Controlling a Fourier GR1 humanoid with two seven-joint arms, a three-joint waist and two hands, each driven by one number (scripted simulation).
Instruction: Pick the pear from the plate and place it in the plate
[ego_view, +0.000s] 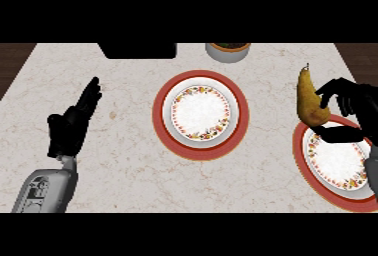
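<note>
A brownish-yellow pear (310, 102) is held upright, stem up, above the upper left rim of the right red-rimmed plate (336, 192). My right hand (348, 107) is beside it on the right, fingers and thumb curled round the pear's body. A second red-rimmed plate (164, 112) with a flowered white centre lies mid-counter, with nothing on it. My left hand (72, 122) rests open at the left, fingers straight and pointing up.
A small pot (227, 51) with dark contents stands at the counter's back edge, behind the middle plate. A black object (139, 50) sits at the back left. Dark wood shows past the counter's left and right edges.
</note>
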